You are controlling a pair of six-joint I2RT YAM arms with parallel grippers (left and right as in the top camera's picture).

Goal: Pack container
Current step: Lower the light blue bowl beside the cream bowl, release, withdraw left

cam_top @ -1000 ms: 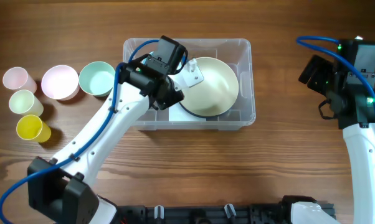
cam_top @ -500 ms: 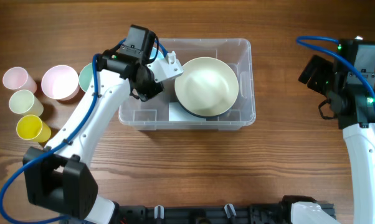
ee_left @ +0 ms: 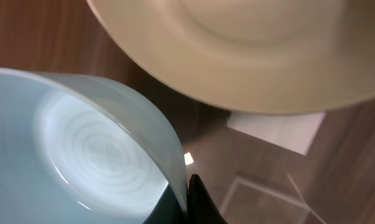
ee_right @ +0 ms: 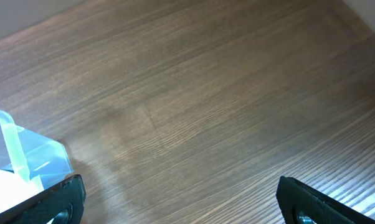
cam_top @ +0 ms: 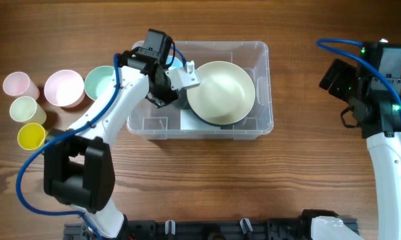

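Appearing light, thin-walled and slick, the container (cam_top: 269,87) is best gripped at its rim; the left gripper (cam_top: 185,75) pinches a blue cup (ee_left: 81,143), and the right gripper (ee_right: 184,202) is spread and empty.

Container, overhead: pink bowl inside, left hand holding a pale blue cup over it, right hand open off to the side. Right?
Wrong colour. The bowl inside the container is a cream bowl; the pink bowl sits outside it on the table, as overhead shows. The rest holds: left hand holds the pale blue cup over it, right hand open, off to the side.
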